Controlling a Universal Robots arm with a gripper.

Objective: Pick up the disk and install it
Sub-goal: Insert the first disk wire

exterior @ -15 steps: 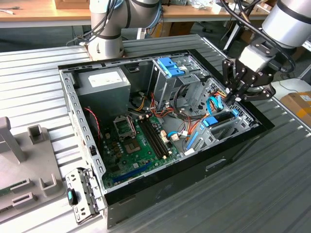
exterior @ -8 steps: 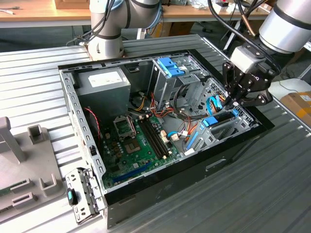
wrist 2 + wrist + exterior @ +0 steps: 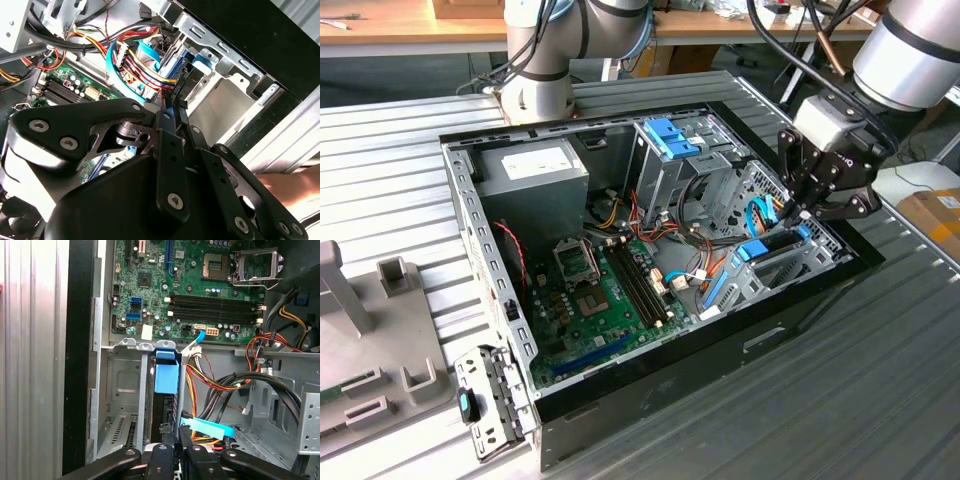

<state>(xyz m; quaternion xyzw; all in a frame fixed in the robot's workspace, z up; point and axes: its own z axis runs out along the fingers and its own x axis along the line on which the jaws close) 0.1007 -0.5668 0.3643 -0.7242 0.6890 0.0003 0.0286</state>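
Gripper (image 3: pixel 798 212): black, linkage-type, poised over the drive bay at the exterior view's right end of the open computer case (image 3: pixel 620 395). Fingers drawn together to a narrow gap, tips closed on the upper edge of the disk (image 3: pixel 165 412), as seen in both wrist views.

Disk: dark, standing on edge inside a slot of the silver drive bay (image 3: pixel 122 385), light-blue carrier rail (image 3: pixel 166 377) along its exposed edge. In the exterior view, blue rail (image 3: pixel 770 247) just below the gripper, seated in the bay near the case's right wall. Sunk most of the way into the bay; full seating cannot be told.

Flat blue data cable (image 3: pixel 207 427): crossing just beside the fingertips. Bundle of red, orange and yellow power wires (image 3: pixel 225 382): running past the bay, near the disk.

Motherboard (image 3: pixel 605 290): green, flat on the case floor, left of the bay; memory slots and empty processor socket visible.

Power supply (image 3: pixel 532 175): grey box with white sticker, far left corner of the case, well apart from the gripper.

Silver cage with blue latch (image 3: pixel 672 150): upright at the far side of the case, between power supply and gripper.

Case resting on a ribbed metal table (image 3: pixel 880 380).
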